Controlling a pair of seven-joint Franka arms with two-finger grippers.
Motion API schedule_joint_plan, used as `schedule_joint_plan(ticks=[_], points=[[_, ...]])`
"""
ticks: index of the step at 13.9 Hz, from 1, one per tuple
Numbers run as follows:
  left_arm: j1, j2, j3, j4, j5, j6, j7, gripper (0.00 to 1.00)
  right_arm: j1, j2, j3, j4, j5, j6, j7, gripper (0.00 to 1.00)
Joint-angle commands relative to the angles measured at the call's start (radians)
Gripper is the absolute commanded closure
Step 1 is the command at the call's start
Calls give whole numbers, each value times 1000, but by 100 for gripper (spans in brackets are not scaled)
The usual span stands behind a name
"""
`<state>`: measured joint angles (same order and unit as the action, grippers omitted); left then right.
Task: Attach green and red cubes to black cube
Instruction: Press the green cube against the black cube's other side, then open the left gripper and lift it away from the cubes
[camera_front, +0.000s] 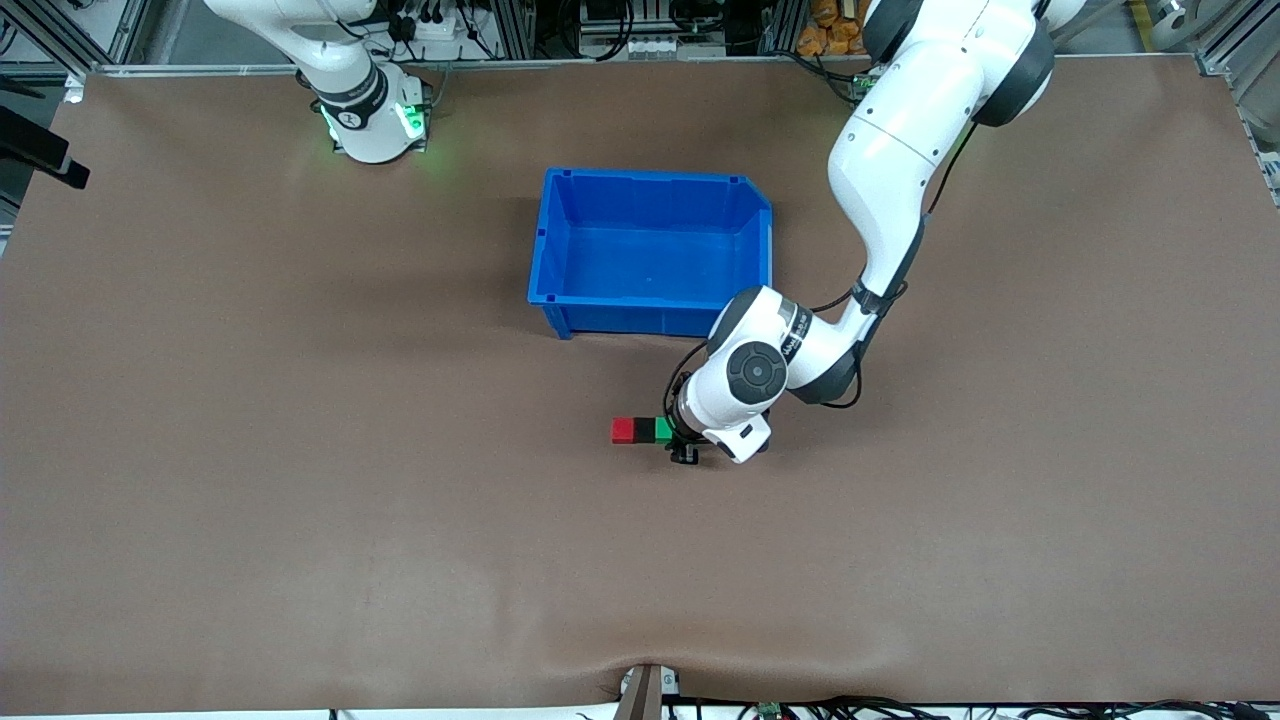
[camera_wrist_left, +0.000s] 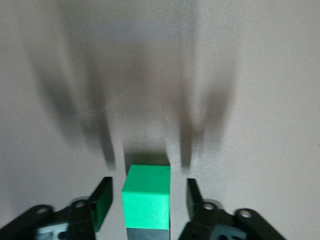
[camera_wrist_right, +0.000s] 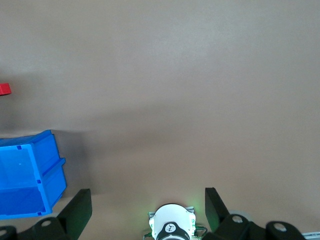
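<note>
Front view, cubes: one red cube, one black cube and one green cube (camera_front: 663, 429) lay side by side on the brown table (camera_front: 250, 450), a little below the centre of the frame, with the black one in the middle.
Left wrist view, cubes: the green cube (camera_wrist_left: 146, 196) sat at the lower centre of the frame with a black cube (camera_wrist_left: 147, 234) touching its lower face, only a sliver of the black one showing at the bottom edge.
Left gripper (camera_front: 684, 452): it was down at the table, just beside the green cube toward the left arm's end; in the left wrist view the left gripper (camera_wrist_left: 147, 197) had its fingers (camera_wrist_left: 103, 201) spread apart on either side of the green cube, a clear gap on each side, gripping nothing.
Blue bin (camera_front: 650, 303): one, above the cubes in the front view, nearer the robots' bases, well apart from the cubes.
Right gripper (camera_wrist_right: 148, 202): the right arm waited; its fingers (camera_wrist_right: 80, 207) stood wide apart at the bottom of the right wrist view, holding nothing, high over bare table.
Open room: wide bare brown table lay all around the cubes toward the lower edge and both side edges of the front view.
Count: one red cube, one green cube, one black cube, one bin, two grippers.
</note>
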<state>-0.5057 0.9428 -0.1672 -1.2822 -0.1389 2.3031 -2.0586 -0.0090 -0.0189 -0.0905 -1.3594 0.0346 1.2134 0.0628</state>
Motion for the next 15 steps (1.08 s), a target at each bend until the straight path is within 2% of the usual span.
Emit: schedule_joint_plan(ticks=[1, 5, 7, 9, 12, 15], points=[[6, -53, 15, -3, 18, -45, 15, 0, -2, 5, 8, 14, 15, -2, 11, 0], [44, -149, 18, -5, 34, -203, 170, 0, -6, 4, 6, 14, 16, -2, 9, 0], [50, -221, 15, -12, 115, -269, 295, 0, -8, 4, 6, 14, 16, -2, 9, 0], [94, -271, 14, -28, 128, -361, 423, 0, -8, 4, 6, 14, 16, -3, 9, 0], [160, -347, 14, -32, 128, -509, 746, 0, -5, 4, 6, 14, 16, -3, 9, 0], [234, -421, 14, -36, 131, -643, 961, 0, -3, 4, 6, 14, 18, -3, 11, 0]])
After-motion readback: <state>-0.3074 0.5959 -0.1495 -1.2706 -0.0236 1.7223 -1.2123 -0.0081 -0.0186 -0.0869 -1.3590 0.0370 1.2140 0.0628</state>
